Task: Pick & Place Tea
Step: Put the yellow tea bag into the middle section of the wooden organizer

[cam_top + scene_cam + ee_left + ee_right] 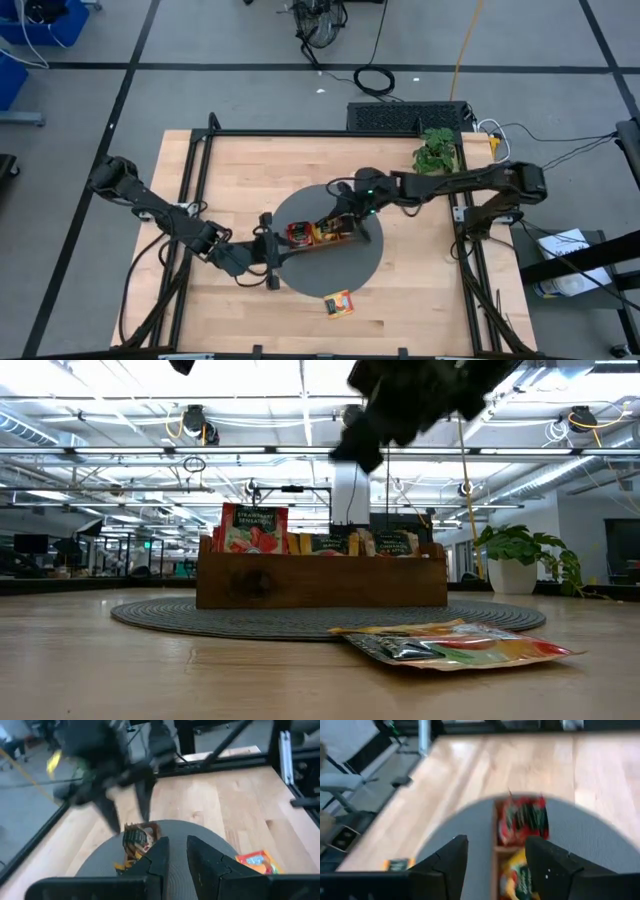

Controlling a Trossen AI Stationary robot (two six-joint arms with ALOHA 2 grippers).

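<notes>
A brown wooden tray [322, 236] stands on a round grey mat [370, 262] in the middle of the table. Tea packets stand upright in it: red ones [522, 820] at one end, orange-yellow ones [516, 876] beside them. One more orange tea packet [340, 303] lies flat on the bare wood near the table's front edge. My right gripper [495, 862] hangs open above the tray with nothing between its fingers. My left gripper [178, 855] hovers over the mat's left edge, its fingers a narrow gap apart and holding nothing.
A potted green plant [436, 150] stands at the table's far right corner. A black frame [330, 132] borders the table. The low view shows the loose packet [460, 645] lying in front of the tray [320, 582].
</notes>
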